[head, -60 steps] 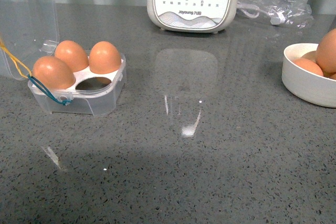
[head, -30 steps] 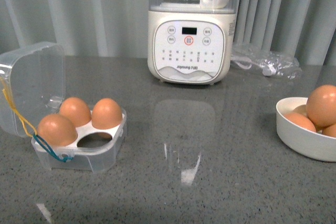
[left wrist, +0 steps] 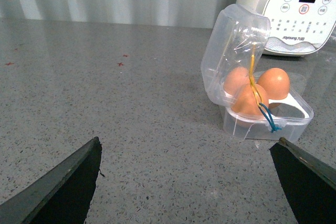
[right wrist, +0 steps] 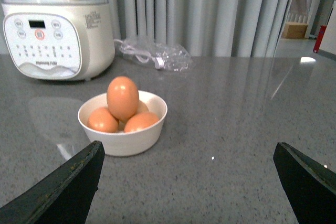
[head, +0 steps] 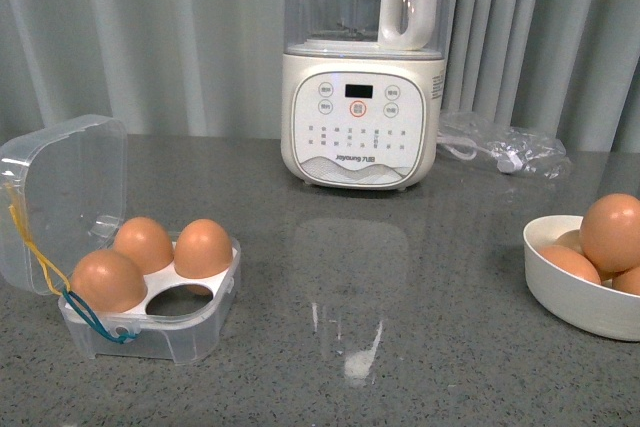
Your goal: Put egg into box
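The box [head: 192,333] sits left, the bowl [head: 568,297] right, the blender [head: 362,127] behind between them.

The left gripper [left wrist: 189,140] showed two dark, matte, wedge-shaped fingers [left wrist: 68,187]; the right gripper [right wrist: 189,143] looked the same, tapering thin.

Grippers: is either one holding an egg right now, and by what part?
Nothing is held. The left gripper and the right gripper are both wide open with nothing between them.

The blender [head: 362,117] carries the brand name "Joyoung" low on its control panel.
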